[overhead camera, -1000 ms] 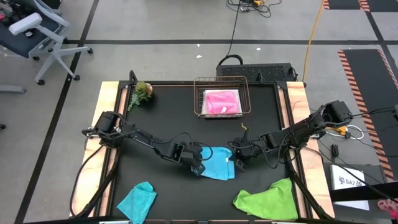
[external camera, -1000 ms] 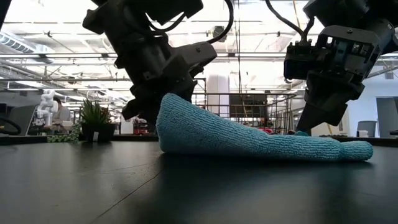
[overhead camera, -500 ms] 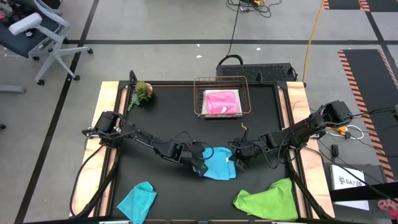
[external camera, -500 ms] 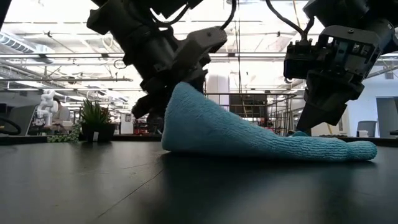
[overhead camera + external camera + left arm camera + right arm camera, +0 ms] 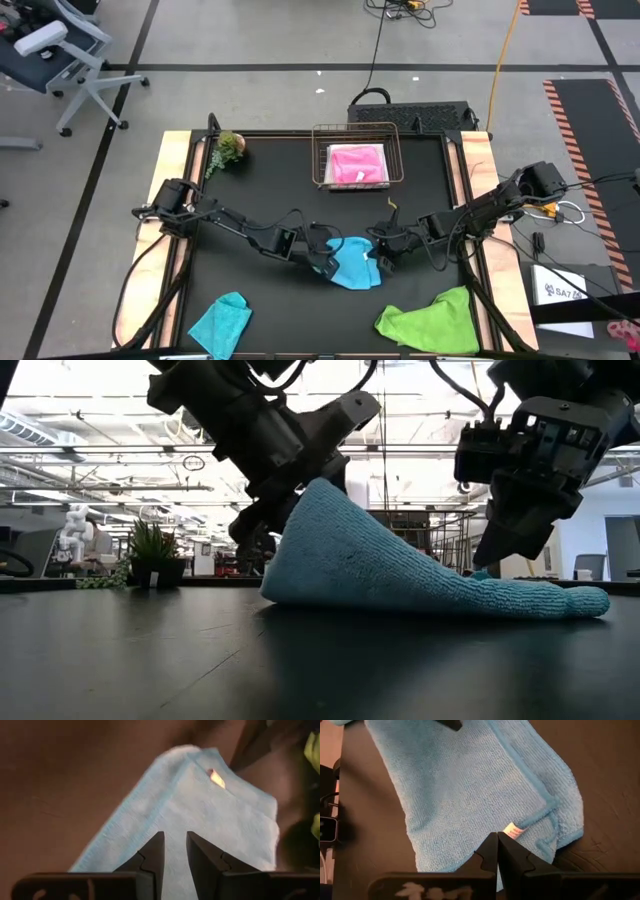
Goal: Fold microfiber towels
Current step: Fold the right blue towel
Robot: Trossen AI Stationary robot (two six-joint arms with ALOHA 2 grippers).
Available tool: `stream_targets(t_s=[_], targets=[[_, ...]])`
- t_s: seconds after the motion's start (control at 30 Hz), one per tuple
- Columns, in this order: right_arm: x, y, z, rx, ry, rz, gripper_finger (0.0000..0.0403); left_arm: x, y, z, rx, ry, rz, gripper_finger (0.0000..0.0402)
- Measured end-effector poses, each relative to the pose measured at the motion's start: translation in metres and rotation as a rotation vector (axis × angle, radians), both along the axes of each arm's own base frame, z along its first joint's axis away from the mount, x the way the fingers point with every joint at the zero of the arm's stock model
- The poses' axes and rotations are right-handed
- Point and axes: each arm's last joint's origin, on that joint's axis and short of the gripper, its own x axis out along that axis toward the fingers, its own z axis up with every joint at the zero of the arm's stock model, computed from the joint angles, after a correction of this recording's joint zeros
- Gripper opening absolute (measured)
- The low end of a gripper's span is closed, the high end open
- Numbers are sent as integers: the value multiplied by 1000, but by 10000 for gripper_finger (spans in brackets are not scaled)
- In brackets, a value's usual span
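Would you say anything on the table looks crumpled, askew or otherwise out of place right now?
Yes: the lime green towel lies bunched at the table's near right edge and the teal towel crumpled near left. The sky blue towel is mid-fold; the hot pink towel sits folded in the wire basket.

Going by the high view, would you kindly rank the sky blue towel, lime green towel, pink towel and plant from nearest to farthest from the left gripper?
1. Sky blue towel, held in the left gripper.
2. Lime green towel, front right.
3. Pink towel, in the basket at the back.
4. Plant, back left.
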Motion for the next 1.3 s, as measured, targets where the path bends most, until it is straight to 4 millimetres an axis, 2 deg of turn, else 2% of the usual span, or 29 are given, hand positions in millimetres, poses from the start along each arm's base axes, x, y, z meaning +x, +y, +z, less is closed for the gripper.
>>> stream_targets(t_s=[0.1,0.27,0.53,0.73,1.07,1.3], targets=[[1,0,1,-3,-17,6,0,1,5,0,-28,-8,49,81],[1,0,1,-2,-18,7,0,4,12,-5,-109,33,-25,81],[1,0,1,-2,-18,7,0,1,3,-7,-57,69,-178,88],[1,0,1,3,-17,2,0,-1,-4,-7,-47,76,-213,131],[1,0,1,22,-12,-17,0,0,3,-7,-115,81,-167,229],[4,8,7,51,-86,4,0,3,0,-4,-85,34,-192,239]])
